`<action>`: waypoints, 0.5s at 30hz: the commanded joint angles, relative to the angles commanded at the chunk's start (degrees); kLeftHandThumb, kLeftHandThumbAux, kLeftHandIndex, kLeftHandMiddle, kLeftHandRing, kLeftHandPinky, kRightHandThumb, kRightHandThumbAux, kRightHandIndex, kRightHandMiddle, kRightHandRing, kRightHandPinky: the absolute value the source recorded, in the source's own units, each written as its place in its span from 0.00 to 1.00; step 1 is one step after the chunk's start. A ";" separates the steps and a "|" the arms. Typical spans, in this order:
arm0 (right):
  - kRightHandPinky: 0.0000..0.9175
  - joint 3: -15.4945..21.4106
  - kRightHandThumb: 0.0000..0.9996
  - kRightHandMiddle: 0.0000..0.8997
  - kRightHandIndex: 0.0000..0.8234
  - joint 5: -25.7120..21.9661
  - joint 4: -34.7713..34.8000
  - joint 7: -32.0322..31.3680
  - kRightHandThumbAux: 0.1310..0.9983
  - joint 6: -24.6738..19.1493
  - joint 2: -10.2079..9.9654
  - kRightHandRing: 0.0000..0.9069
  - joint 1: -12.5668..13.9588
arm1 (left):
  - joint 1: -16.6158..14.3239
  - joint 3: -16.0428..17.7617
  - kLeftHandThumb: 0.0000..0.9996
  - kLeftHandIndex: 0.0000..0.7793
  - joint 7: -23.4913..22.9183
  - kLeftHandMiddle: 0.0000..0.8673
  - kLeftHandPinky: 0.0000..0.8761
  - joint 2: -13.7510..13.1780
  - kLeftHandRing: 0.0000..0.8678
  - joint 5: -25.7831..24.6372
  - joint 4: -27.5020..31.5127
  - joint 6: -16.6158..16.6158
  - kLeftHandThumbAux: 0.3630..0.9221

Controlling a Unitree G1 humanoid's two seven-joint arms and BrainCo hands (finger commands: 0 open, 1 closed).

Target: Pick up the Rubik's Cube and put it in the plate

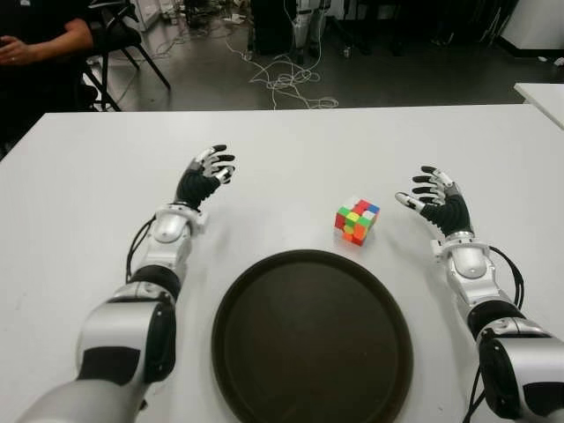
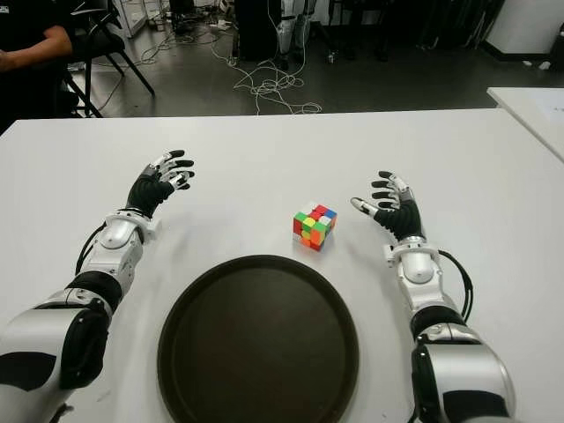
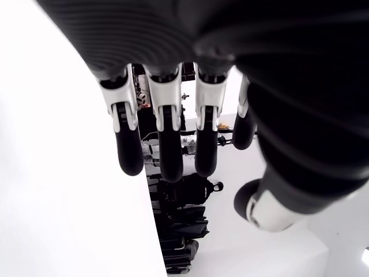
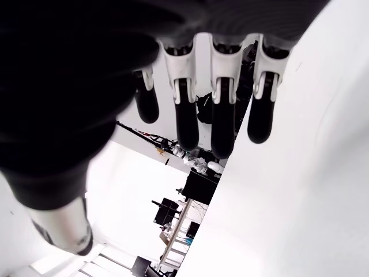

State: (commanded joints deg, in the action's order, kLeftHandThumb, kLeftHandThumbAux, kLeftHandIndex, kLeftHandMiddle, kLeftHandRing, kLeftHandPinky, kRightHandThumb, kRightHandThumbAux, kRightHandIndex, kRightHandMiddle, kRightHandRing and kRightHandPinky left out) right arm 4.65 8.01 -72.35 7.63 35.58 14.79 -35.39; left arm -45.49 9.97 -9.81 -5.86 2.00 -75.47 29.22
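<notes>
Left eye view footage is showing a white table (image 1: 79, 194) spreading across the scene, with a second white table (image 1: 542, 92) edging in at the far right and a dark floor strewn with cables (image 1: 286, 79) lying beyond it. A person (image 1: 35, 53) in dark clothing is sitting at the far left corner, one forearm showing.

Nearest the robot, a large round dark plate (image 1: 313, 339) is sitting on the table with nothing in it. The 2 arms are reaching forward on either side of it.

The left hand (image 1: 204, 176) is hovering well to the left of the cube, its fingers spread and relaxed, gripping nothing; its own wrist view is showing 4 dark fingertips (image 3: 170, 161) hanging apart. The right hand (image 1: 434, 201) is showing just to the right of the cube, likewise loose and empty-handed, thumb pointing toward the cube without touching it.

The Rubik's Cube (image 1: 356, 219) is standing on the table just beyond the plate's far right rim, between the 2 hands and nearer the right one.
</notes>
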 joint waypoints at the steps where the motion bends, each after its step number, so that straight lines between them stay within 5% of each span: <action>1: 0.36 0.00 0.12 0.33 0.25 0.01 0.01 0.06 0.66 0.09 -0.01 0.34 0.02 | 0.00 0.06 0.07 0.24 -0.07 0.30 0.32 0.01 0.30 -0.07 0.00 -0.03 0.61; 15: 0.35 0.82 0.14 0.33 0.24 -1.00 -0.18 -1.54 0.64 0.11 -0.19 0.34 -0.10 | -0.09 0.00 0.08 0.23 -0.11 0.30 0.34 0.00 0.30 0.05 -0.01 -0.12 0.68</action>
State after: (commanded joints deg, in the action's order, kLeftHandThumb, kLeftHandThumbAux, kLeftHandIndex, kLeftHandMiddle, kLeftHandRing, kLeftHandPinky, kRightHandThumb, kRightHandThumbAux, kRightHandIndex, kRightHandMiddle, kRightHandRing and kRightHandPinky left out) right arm 5.47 7.01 -72.53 6.09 35.69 14.61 -35.49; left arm -45.58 9.97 -9.92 -5.87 2.05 -75.48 29.10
